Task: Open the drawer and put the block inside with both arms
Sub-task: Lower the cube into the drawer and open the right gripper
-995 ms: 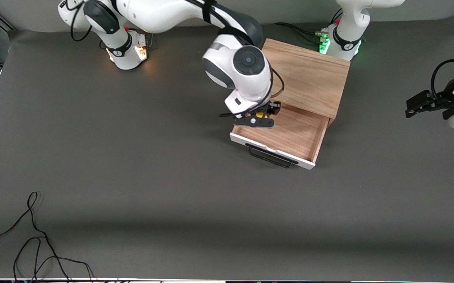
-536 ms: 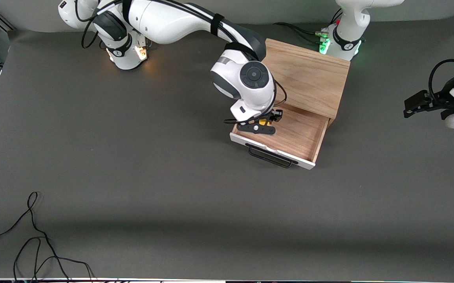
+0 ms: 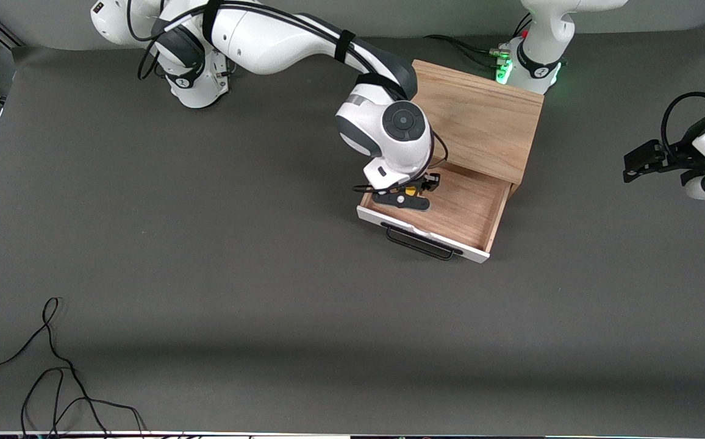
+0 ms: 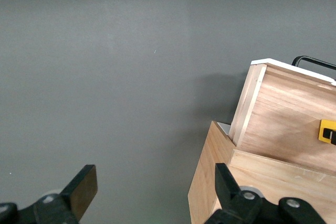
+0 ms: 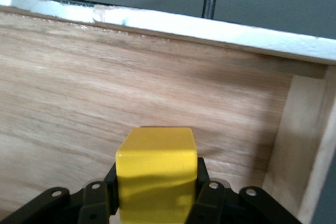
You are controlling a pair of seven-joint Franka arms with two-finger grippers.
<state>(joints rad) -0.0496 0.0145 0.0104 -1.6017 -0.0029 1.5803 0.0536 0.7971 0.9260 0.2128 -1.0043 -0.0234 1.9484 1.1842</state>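
Front view: You see the right gripper (image 3: 409, 192) down in the open drawer (image 3: 450, 210), at the right arm's end of the tray, fingers clamped on the block (image 3: 410, 191). The drawer stands pulled out of the oak box (image 3: 477, 119), its black handle (image 3: 419, 242) nearest the camera. The left gripper (image 3: 642, 161) waits over bare table past the left arm's end of the box. A loose cable (image 3: 47, 366) lies well apart.

Left wrist view: Your left gripper (image 4: 152, 195) hangs with its fingers (image 4: 81, 190) wide apart, holding nothing; the block (image 4: 326, 130) shows as a yellow spot inside the drawer (image 4: 283, 124).

Right wrist view: The block (image 5: 156, 174) sits pinched between the fingers (image 5: 207, 195) over the brown drawer floor (image 5: 131, 87), near the side wall.

Risk: Release too high and the cube may bounce or roll; drift sideways and a finger could, by my judgement, catch the side wall and nudge the drawer.

Change: Since a second ago, the right arm has carried the block lower and deeper into the drawer; the left arm has barely shifted.
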